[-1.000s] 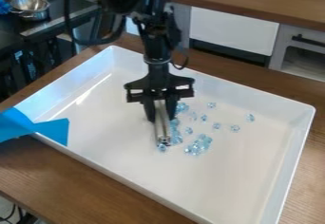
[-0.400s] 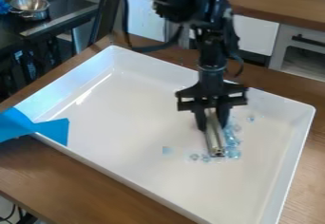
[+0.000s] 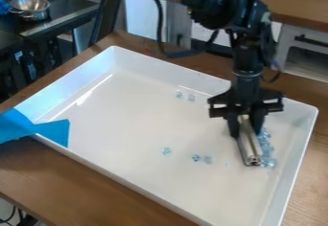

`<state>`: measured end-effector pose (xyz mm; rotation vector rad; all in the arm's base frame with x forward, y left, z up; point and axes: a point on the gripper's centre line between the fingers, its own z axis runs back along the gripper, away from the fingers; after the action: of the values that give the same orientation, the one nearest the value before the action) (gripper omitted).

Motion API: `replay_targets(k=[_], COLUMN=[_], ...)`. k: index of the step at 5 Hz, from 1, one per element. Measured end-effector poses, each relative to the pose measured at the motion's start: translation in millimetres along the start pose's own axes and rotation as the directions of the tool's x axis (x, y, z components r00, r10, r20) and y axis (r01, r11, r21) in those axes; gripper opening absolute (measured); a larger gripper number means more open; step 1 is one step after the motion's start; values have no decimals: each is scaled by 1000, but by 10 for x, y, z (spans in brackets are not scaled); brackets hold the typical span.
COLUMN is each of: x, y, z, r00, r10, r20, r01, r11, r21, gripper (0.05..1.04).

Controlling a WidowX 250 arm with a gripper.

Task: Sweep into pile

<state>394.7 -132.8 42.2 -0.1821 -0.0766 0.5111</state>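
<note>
Low over the right part of the white tray, my gripper (image 3: pixel 247 127) is shut on a silver metal bar (image 3: pixel 250 146) that slants down to the tray floor. Clear blue pieces (image 3: pixel 266 148) are bunched along the bar's right side, partly hidden by the gripper and bar. Two more pieces (image 3: pixel 202 158) lie together left of the bar's lower end, and a single piece (image 3: pixel 167 151) sits farther left. Another pair (image 3: pixel 185 96) rests near the tray's back wall.
The white tray (image 3: pixel 160 196) has raised walls, its right wall close to the bunched pieces. Blue tape (image 3: pixel 38 129) crosses the left rim. Brown wooden table (image 3: pixel 76 182) surrounds the tray. A metal pot (image 3: pixel 30 8) stands at the back left.
My gripper and the bar have moved right across the tray. Pieces beside the bar have shifted right with it, while a few are left behind.
</note>
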Motion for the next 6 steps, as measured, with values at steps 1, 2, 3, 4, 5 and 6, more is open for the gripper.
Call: replay_targets(k=[1,2,3,4,5,6], x=[-57,-65,54,173,190,275], y=[-152,-164,-42,369,778,1248], z=[64,107,428,852,996,950], r00=[1000,999,999,999,998,996], r10=[-12,-7,9,18,-6,21], r20=[-14,-40,-40,-42,-67,-85], r01=[12,6,-12,-24,-3,-31], r11=[1000,999,996,989,990,993], r21=[-22,-32,-91,-146,-144,-118], gripper=[380,380,380,380,380,380])
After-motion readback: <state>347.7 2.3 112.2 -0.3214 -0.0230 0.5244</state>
